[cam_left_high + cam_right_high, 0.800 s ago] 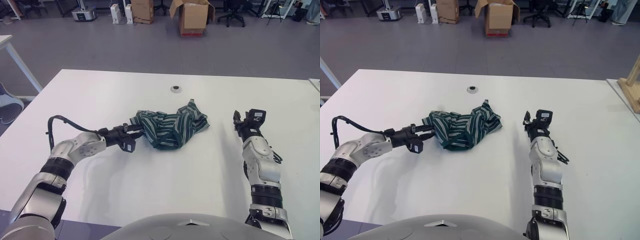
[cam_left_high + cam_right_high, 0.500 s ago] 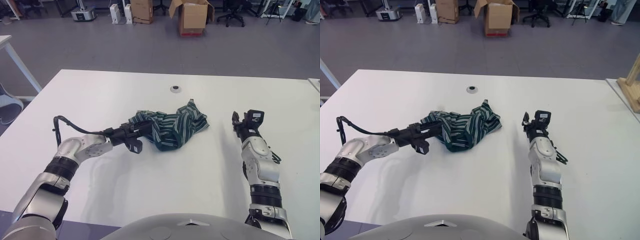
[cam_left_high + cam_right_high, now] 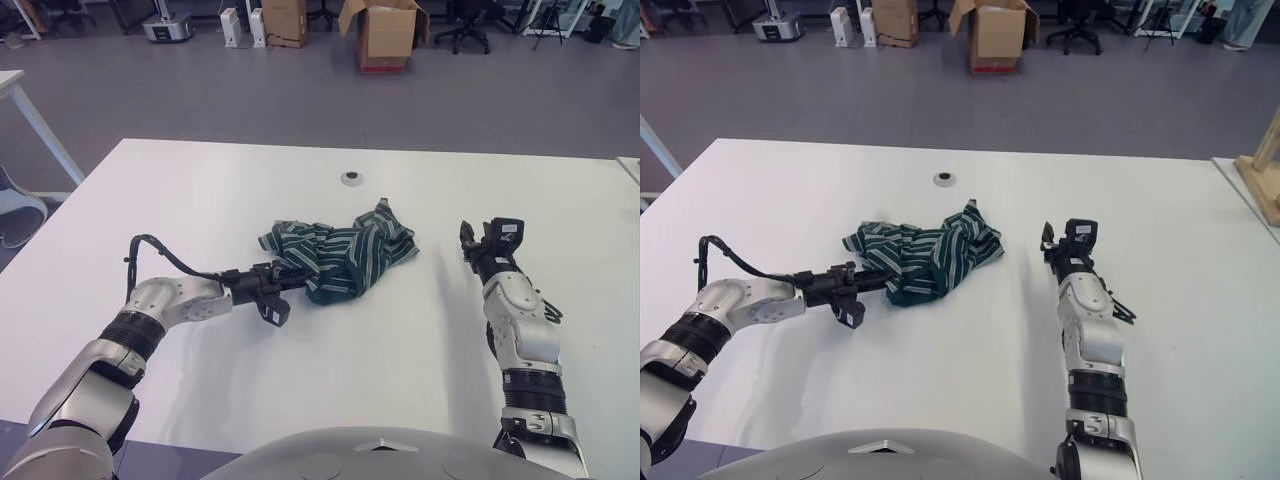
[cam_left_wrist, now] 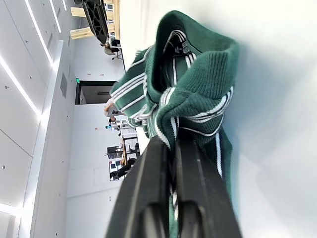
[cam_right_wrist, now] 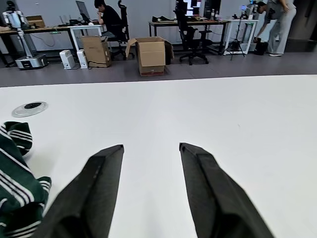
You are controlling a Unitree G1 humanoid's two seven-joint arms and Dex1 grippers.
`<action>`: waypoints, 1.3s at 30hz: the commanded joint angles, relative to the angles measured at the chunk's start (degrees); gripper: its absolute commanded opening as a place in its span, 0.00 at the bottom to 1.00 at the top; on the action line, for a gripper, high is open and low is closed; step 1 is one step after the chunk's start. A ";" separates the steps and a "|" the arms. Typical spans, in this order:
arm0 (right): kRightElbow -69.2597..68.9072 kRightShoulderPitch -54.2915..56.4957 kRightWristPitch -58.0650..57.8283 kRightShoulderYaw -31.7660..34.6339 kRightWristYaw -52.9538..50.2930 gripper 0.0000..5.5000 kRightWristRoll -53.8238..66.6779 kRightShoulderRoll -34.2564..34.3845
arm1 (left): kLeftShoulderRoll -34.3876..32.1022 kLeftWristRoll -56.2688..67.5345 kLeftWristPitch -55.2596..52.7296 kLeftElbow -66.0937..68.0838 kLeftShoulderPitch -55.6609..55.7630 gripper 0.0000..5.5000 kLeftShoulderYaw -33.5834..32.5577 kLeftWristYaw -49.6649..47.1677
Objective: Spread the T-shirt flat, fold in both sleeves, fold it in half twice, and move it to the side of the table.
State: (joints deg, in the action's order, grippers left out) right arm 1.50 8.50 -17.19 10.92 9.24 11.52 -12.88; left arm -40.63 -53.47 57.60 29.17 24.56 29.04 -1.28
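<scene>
You have a white bench (image 3: 200, 190): a crumpled green striped T-shirt (image 3: 350, 255) lies mid-surface, with a small round cap (image 3: 351, 178) set beyond it.

The T-shirt (image 3: 340, 260) lies in a heap near the middle of the desk (image 3: 200, 190). The left gripper (image 4: 172, 144) is at the shirt's left edge, low on the desk, and its fingers (image 4: 148, 198) pinch a fold of the shirt. The right gripper (image 5: 151, 147) is to the right of the shirt, apart from it, with a gap between its fingers (image 5: 104, 188). A small round disc (image 3: 351, 178) sits on the desk behind the shirt. A cardboard box (image 3: 385, 35) stands on the floor behind the desk.
</scene>
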 commanded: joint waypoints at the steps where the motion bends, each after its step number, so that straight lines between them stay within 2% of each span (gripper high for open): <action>1: 3.92 12.06 -1.62 -6.69 18.83 0.39 3.22 -6.93 | -1.66 2.38 2.56 -4.01 -4.32 0.00 1.96 3.57; 3: 8.39 17.83 -2.72 -10.19 28.25 0.39 4.02 -9.14 | -1.96 3.14 3.63 -5.78 -6.00 0.00 3.00 5.31; 5: 18.83 26.19 -2.52 -15.45 39.26 0.39 2.27 -10.14 | -2.50 3.06 5.29 -7.72 -8.19 0.00 4.72 7.04; 7: 32.10 34.41 -0.44 -20.98 47.45 0.39 -1.68 -9.44 | -2.84 2.65 6.55 -8.78 -9.81 0.00 6.06 7.97; 9: 44.55 39.87 1.98 -24.82 51.44 0.39 -5.77 -6.81 | -2.80 1.72 7.40 -8.85 -10.50 0.00 6.93 7.88; 12: 54.72 41.27 6.42 -30.74 57.76 0.39 -11.68 -4.84 | -2.44 -0.58 8.59 -7.44 -9.96 0.00 7.97 6.71; 17: 62.51 41.86 10.92 -34.58 64.22 0.39 -17.68 -5.68 | -2.20 -2.88 9.70 -6.07 -9.01 0.00 9.08 4.94; 21: 58.76 40.04 9.54 -37.82 78.26 0.39 -19.92 -13.15 | -3.61 -2.82 10.11 -4.45 -8.20 0.00 8.64 3.85; 23: 55.06 38.45 8.69 -38.24 81.65 0.39 -19.14 -14.62 | -4.24 -2.25 10.11 -4.19 -8.14 0.00 8.40 3.88; 33: 37.47 38.09 -5.03 -32.18 82.91 0.39 -10.69 -13.30 | -4.49 2.31 9.84 -6.58 -8.56 0.00 7.54 7.64; 39: 30.29 32.46 -8.09 -39.16 83.21 0.39 -9.62 -15.94 | -3.99 2.24 9.45 -6.00 -8.50 0.00 7.42 7.71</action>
State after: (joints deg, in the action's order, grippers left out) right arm 32.92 42.58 -25.74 -26.48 92.30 2.50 -27.30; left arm -43.75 -47.73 67.95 20.34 18.85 34.30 3.46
